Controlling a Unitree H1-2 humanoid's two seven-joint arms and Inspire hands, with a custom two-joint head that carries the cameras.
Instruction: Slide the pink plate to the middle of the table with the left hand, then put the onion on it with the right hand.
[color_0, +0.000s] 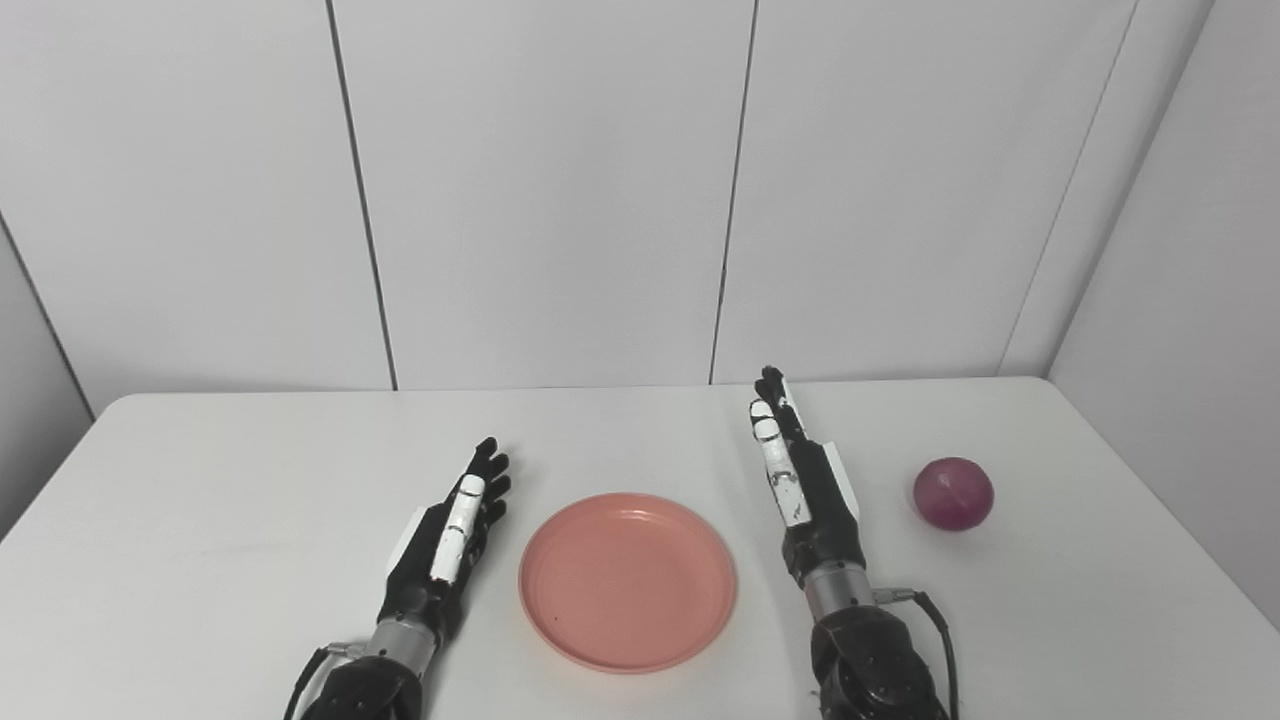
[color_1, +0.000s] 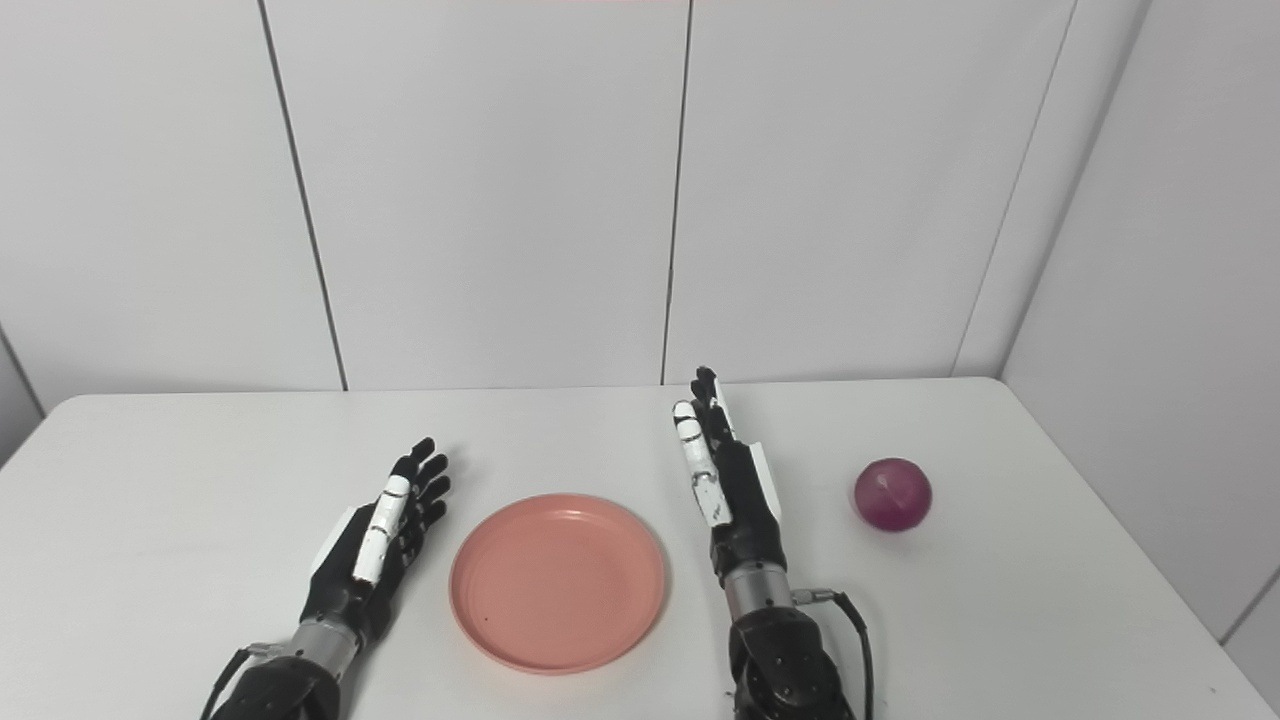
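Note:
A pink plate (color_0: 627, 580) lies flat on the white table (color_0: 250, 470), near the front and about midway across. My left hand (color_0: 452, 540) rests just left of the plate, fingers stretched out and apart, holding nothing. My right hand (color_0: 800, 480) stands just right of the plate, fingers straight and pointing away from me, also empty. A round purple onion (color_0: 953, 493) sits on the table to the right of that hand, a small gap between them.
White wall panels (color_0: 540, 190) rise behind the table's far edge, and a side wall (color_0: 1190, 300) runs close along the table's right edge. A black cable (color_0: 935, 620) loops at my right wrist.

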